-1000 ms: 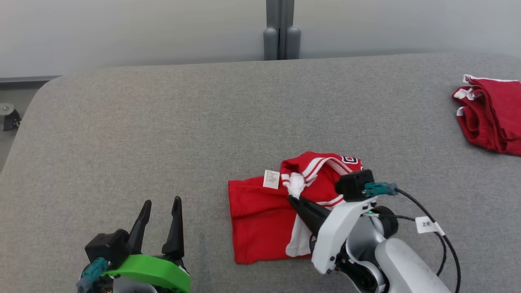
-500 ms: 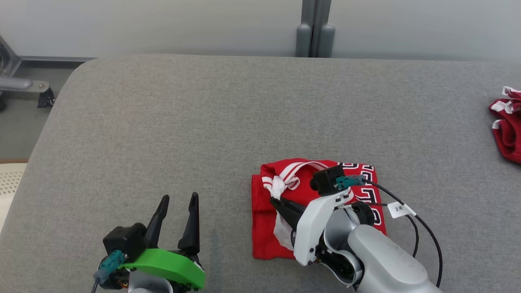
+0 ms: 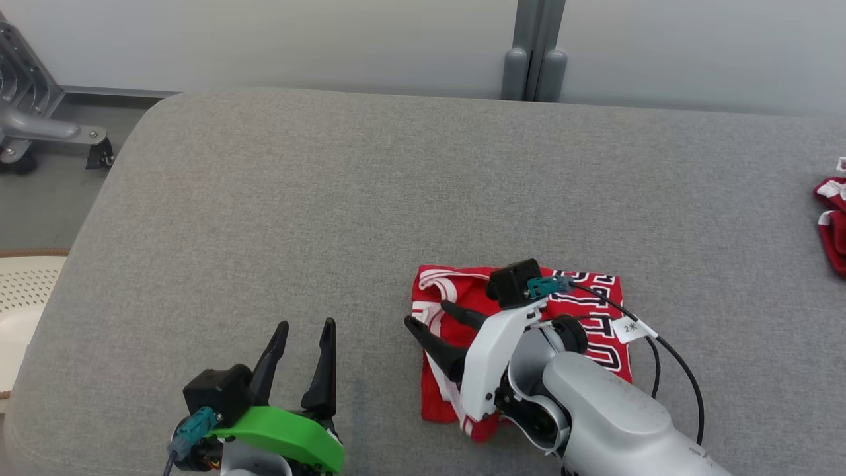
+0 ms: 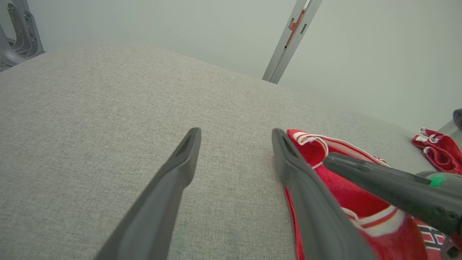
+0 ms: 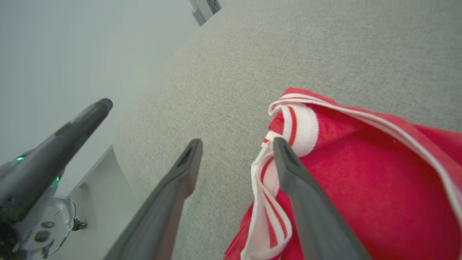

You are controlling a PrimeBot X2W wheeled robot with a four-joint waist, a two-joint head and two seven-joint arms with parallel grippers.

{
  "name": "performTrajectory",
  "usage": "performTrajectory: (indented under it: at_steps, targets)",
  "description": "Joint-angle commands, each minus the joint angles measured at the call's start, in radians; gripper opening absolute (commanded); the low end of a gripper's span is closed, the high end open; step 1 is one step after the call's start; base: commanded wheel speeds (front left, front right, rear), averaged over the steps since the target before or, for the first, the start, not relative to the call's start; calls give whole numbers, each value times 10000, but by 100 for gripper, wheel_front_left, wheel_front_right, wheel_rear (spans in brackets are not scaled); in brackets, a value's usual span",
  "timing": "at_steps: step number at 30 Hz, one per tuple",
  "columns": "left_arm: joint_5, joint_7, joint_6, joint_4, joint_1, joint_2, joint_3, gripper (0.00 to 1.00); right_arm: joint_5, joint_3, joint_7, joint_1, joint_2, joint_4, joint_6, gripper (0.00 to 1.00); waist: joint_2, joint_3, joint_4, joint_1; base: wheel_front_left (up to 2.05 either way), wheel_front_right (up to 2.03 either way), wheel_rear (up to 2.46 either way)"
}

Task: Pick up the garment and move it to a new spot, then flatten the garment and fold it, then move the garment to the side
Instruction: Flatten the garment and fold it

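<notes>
Head view: right gripper (image 3: 431,315) is released, fingers spread wide with nothing between them. It sits low centre of frame, with its tips at the left edge of the garment (image 3: 598,347). The lower finger pokes just past that edge over bare grey. Can't tell if either tip touches cloth.

Right wrist view agrees: jaws apart, the finger at frame right lies over the striped trim (image 5: 303,130), the finger at frame left over plain grey.

Garment: red jersey with white stripes and black-and-white lettering. It lies folded into a rough rectangle on the grey padded table (image 3: 330,198), lower centre-right of frame. The right forearm (image 3: 615,423) partly covers it. A black cable (image 3: 681,377) with a white tag (image 3: 633,327) loops over its right side.

Left gripper (image 3: 306,325): lower left of frame, also released and empty, fingers pointing up-frame over bare table. It is left of the garment and clear of it.

Further out:
- second red garment (image 3: 834,225), bunched at the right edge, mid-height, well apart from the first
- grey post (image 3: 534,59) at top centre, against the pale wall (image 3: 264,39)
- metal frame (image 3: 26,119) in the upper left corner, off the table
- pale perforated object (image 3: 20,291) at the left edge
</notes>
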Motion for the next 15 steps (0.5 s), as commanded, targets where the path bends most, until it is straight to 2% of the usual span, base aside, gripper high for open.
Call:
performTrajectory:
  at_steps: [1, 7, 15]
  targets:
    - [49, -42, -62, 27, -120, 10, 2, 100, 62, 64, -125, -162, -23, 12, -3, 100, 0, -38, -69, 0, 0, 0, 0]
    - [37, -51, 28, -38, -12, 59, -28, 100, -117, -127, -845, -421, -29, -212, -3, 100, 0, -112, -432, 0, 0, 0, 0]
    - [82, -22, 95, -144, 48, 143, -73, 100, -1636, -1901, -1940, -357, -24, 153, -3, 100, 0, -198, -924, 0, 0, 0, 0]
